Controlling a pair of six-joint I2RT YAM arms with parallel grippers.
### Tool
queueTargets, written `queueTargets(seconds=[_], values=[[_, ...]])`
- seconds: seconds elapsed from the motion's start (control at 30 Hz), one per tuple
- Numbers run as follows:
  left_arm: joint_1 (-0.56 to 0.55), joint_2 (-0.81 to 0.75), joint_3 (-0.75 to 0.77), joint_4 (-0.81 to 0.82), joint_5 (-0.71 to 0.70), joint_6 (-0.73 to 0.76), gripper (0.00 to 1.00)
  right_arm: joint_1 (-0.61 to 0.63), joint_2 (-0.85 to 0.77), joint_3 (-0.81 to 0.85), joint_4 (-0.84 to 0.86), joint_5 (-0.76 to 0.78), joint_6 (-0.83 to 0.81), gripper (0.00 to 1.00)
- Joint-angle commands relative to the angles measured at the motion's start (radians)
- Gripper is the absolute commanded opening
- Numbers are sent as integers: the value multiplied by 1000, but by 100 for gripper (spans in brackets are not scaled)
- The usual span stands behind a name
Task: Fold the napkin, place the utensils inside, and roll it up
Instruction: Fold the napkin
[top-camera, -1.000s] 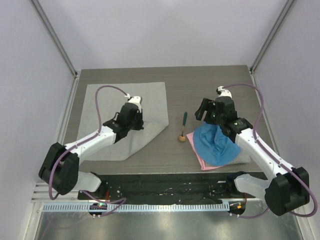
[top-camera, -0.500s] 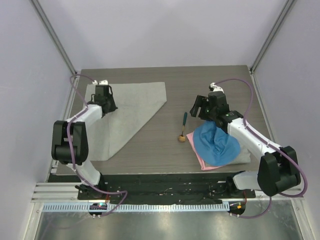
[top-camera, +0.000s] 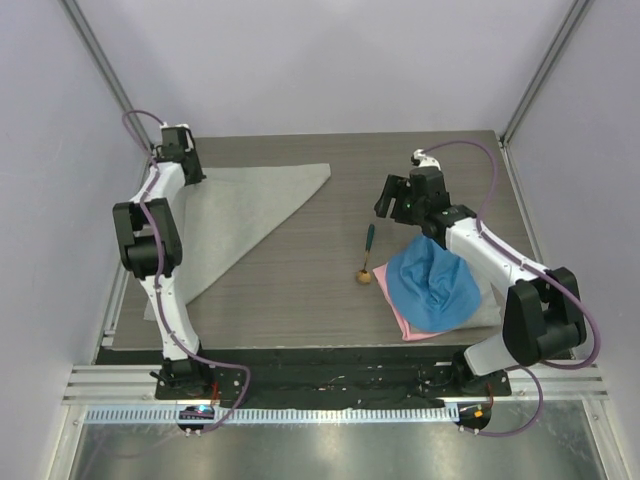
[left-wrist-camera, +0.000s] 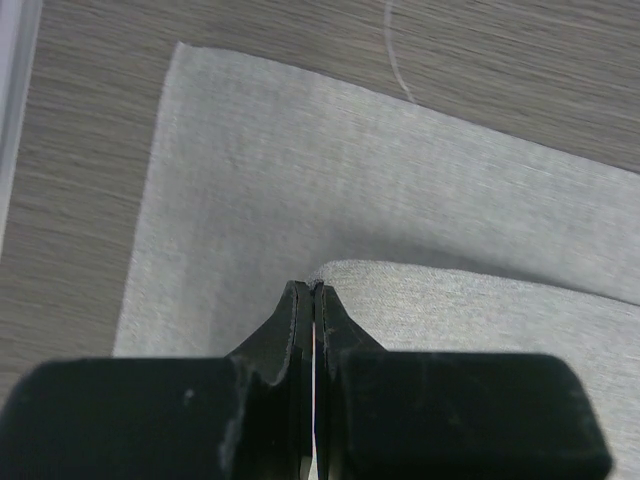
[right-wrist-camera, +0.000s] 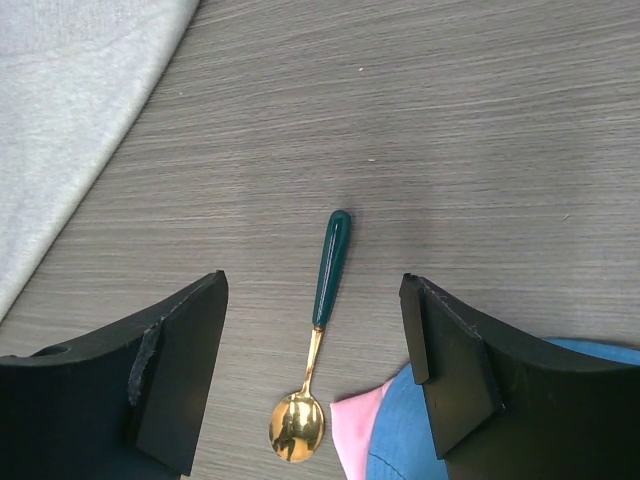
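Plainly, pale walls (top-camera: 330, 60) boxed the grey wood-grain desk (top-camera: 330, 300); the left tool (left-wrist-camera: 313, 290) pinched the napkin (top-camera: 240, 205) tight, while the right tool (top-camera: 393, 197) gaped wide above the spoon (right-wrist-camera: 328, 262).

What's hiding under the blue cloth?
A pink cloth peeks out along the blue cloth's near left edge, lying on the table. How far it reaches underneath, and whether anything else is there, is covered by the blue cloth.
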Motion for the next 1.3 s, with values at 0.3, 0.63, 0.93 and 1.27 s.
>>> queueTargets(seconds=[0.3,0.63,0.93,1.27], values=[[88,215,374,-139,88,90,0,2,64,63,42,28,3,78],[113,345,563,-193,142,95,0,3,122,92,56,-6,32,78],[128,376,574,-158,151,87,0,19,154,95,53,7,47,78],[150,388,586,-133,158,75,0,39,165,114,34,17,56,78]])
